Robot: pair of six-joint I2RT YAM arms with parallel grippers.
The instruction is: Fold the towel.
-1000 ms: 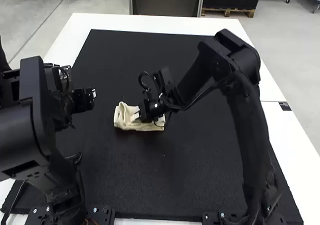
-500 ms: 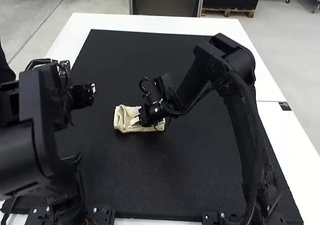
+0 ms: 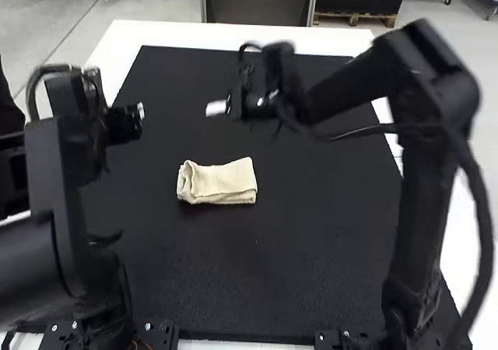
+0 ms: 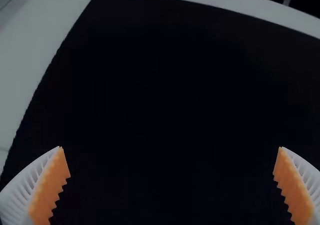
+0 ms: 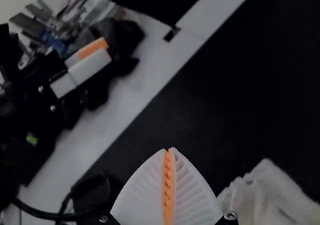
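R tool (image 5: 169, 151) has come away from the towel (image 3: 222, 180), its fingers together, empty; L tool (image 4: 171, 147) wide apart. Towel's in a compact fold approx. mid-mat (image 3: 303, 264); folding's prob. abt. done.

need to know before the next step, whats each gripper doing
Left gripper: open, holding nothing.
Right gripper: closed, holding nothing, off the towel.

Your high view looks forward and down from above and behind the arms (image 3: 424, 202), while both wrist views, closer in, slant across the same black mat (image 3: 311, 241).
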